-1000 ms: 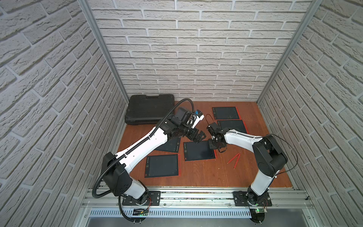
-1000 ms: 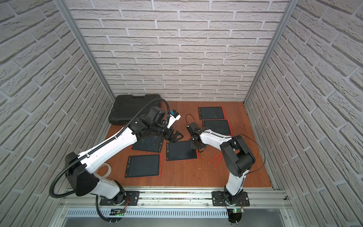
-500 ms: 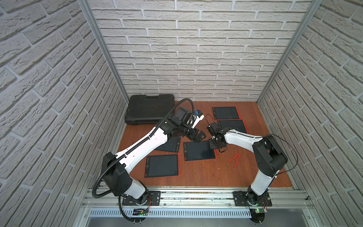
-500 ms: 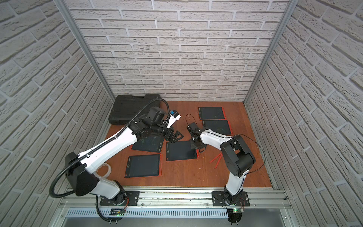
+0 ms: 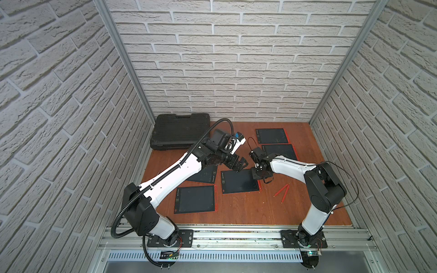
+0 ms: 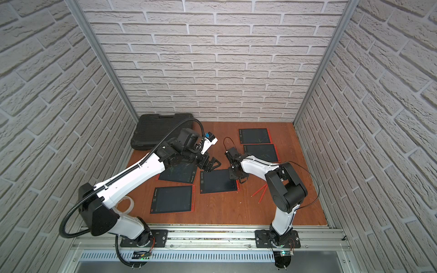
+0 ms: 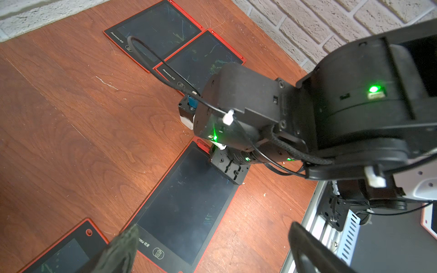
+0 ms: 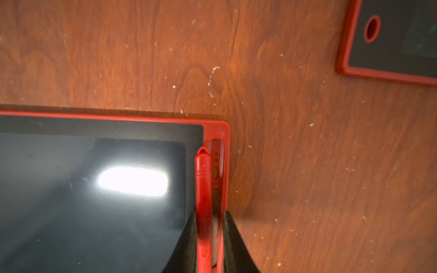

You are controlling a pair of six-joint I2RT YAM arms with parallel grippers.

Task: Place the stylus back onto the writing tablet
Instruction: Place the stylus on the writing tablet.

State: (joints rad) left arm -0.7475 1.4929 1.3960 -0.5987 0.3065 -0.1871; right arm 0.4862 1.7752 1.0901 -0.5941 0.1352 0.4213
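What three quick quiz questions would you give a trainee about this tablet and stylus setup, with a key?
1. How many tablets lie on the table?
2. True or false: the left tool is holding a stylus.
3. Where is the stylus that sits between the right tool's fingers?
A. over the edge slot of the centre tablet
B. lying on the bare table
C. inside the left tool

Key: 1. five; 2. false, its jaws stand wide open and empty; 3. A.
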